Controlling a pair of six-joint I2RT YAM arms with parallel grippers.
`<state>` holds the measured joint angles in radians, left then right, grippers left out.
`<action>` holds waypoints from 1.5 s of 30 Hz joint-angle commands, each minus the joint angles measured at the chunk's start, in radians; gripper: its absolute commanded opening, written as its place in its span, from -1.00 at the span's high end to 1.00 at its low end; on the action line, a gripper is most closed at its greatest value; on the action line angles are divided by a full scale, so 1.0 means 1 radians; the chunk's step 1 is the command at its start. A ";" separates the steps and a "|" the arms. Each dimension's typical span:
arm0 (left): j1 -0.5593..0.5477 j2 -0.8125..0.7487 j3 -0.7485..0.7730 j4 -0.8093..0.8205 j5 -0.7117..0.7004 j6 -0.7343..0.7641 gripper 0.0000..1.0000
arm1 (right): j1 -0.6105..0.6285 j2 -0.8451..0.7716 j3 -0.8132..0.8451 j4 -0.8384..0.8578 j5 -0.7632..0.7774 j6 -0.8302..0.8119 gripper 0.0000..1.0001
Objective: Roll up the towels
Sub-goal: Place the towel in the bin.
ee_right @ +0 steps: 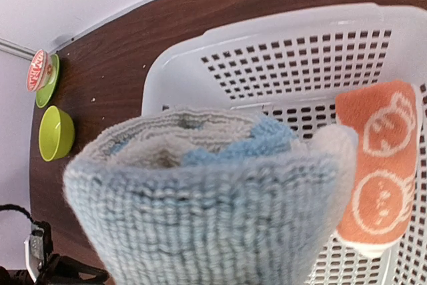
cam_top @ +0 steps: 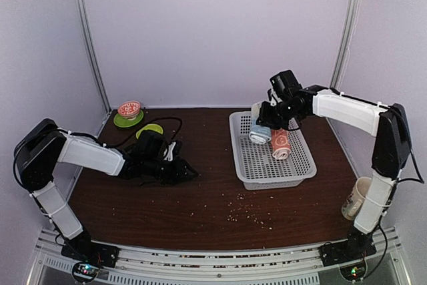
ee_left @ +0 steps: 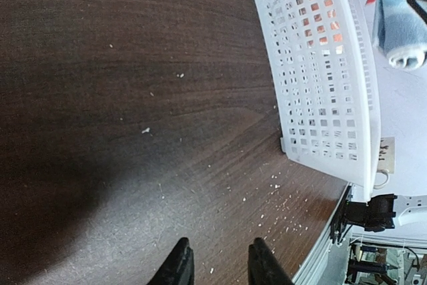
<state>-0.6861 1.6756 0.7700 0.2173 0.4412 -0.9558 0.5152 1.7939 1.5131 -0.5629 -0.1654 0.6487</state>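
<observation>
Towels both look rolled: the orange towel lies as a tight roll on the floor of the white basket, toward its right side. The light-blue towel is a fat roll grasped by the right gripper over the basket's far left corner. Its spiral end fills the right wrist view. The left wrist view shows it hanging clear above the basket rim, so I judge it is in the air and not yet set down. The cloth hides the fingers in the wrist view, but from overhead the gripper is clenched on the roll.

The step in hand, as I read it, is placing the second roll, with the rolling itself done. The next move calls for lowering the blue roll into the free space left of the orange one. It should be kept level so the outer layer does not unwind, and let go only once it rests on the basket floor.

The left gripper sits low over the bare tabletop, apart from the basket, its fingers parted with nothing between them.

A green bowl shows nothing inside. A green saucer carries a small red-and-white item. What the pale cup beside the right arm holds cannot be seen
</observation>
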 commanded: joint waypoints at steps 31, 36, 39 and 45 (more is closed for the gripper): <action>0.007 0.090 0.040 0.047 0.014 -0.007 0.41 | -0.080 0.501 0.507 -0.362 0.140 -0.210 -0.03; 0.007 0.086 0.036 0.050 0.014 -0.009 0.41 | -0.080 0.464 0.527 -0.379 0.150 -0.208 -0.22; 0.007 0.079 0.034 0.049 0.010 -0.009 0.41 | -0.080 0.421 0.516 -0.378 0.153 -0.211 -0.30; 0.007 0.058 0.028 0.047 0.002 -0.005 0.42 | -0.078 0.317 0.493 -0.396 0.151 -0.213 -0.33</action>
<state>-0.6861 1.7550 0.7895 0.2241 0.4469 -0.9604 0.4362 2.2414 2.0182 -0.9382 -0.0391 0.4427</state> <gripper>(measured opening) 0.294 0.671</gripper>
